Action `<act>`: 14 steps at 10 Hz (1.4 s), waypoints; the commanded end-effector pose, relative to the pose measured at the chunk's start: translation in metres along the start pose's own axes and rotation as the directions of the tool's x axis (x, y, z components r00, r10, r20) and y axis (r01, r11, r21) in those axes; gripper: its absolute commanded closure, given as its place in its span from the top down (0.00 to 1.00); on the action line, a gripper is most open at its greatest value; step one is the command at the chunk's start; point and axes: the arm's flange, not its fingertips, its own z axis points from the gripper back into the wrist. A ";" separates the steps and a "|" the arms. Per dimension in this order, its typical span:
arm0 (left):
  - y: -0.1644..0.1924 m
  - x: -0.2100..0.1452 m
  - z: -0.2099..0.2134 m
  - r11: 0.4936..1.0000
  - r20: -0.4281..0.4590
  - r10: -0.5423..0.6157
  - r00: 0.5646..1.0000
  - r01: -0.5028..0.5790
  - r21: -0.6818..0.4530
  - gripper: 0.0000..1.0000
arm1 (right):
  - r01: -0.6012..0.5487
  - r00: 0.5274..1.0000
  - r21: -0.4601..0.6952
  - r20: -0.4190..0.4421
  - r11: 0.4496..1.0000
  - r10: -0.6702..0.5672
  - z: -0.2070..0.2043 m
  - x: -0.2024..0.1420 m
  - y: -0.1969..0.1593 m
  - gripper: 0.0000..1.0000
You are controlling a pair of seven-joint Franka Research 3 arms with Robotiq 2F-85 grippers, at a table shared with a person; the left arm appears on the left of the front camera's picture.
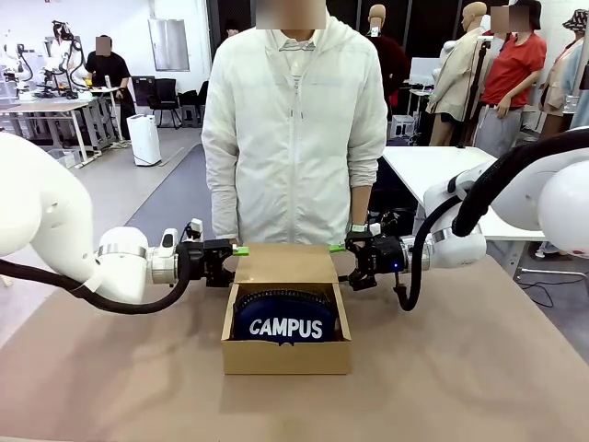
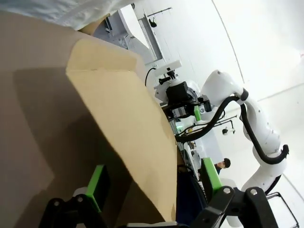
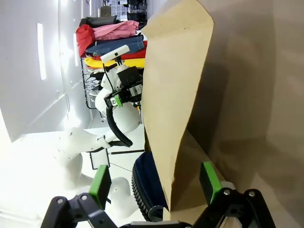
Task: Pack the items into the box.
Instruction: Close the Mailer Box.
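The box point(image 1: 286, 343) sits at the middle of the tabletop point(image 1: 479, 368), near the robot's edge, with the navy pouch point(image 1: 285, 319) lettered "CAMPUS" lying inside it and filling most of the opening. The stapler and the utility knife cannot be made out; whether they lie under the pouch is not to be told from here. The flap lid point(image 1: 286, 262) stands raised at the far side, tilted back toward the person in a white jacket point(image 1: 294, 129) who stands just behind it.

The left hand point(image 1: 236, 252) is at the flap's left edge and the right hand point(image 1: 340, 249) at its right edge, each released, with its green fingers spread wide. In the left wrist view the flap's edge runs between that hand's two fingers point(image 2: 97, 186), and in the right wrist view likewise, but neither pair is pressed onto the cardboard.

Judging from this, the packing seems largely done: the pouch at least is in. What seems left is to bring the flap down over the pouch and close the box
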 end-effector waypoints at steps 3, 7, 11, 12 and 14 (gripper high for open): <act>-0.007 0.007 -0.011 0.998 -0.080 -0.059 0.995 0.056 -0.030 1.00 | -0.011 0.998 0.023 -0.058 1.000 0.012 0.002 0.004 0.001 1.00; -0.008 0.002 -0.007 0.997 -0.074 -0.061 0.995 0.057 -0.047 0.53 | -0.038 0.998 0.059 -0.047 0.998 0.041 -0.001 0.006 0.001 0.62; -0.022 -0.004 0.001 0.992 -0.061 -0.106 0.993 0.101 -0.081 0.53 | -0.063 0.996 0.041 -0.056 0.997 0.065 -0.007 0.009 -0.004 0.62; -0.029 -0.007 0.003 0.988 -0.067 -0.123 0.990 0.116 -0.101 0.53 | -0.093 0.994 0.044 -0.055 0.995 0.096 -0.007 0.009 -0.004 0.62; -0.047 -0.014 0.004 0.978 -0.080 -0.183 0.980 0.172 -0.121 0.53 | -0.249 0.968 0.079 -0.005 0.965 0.250 -0.003 -0.001 0.008 0.62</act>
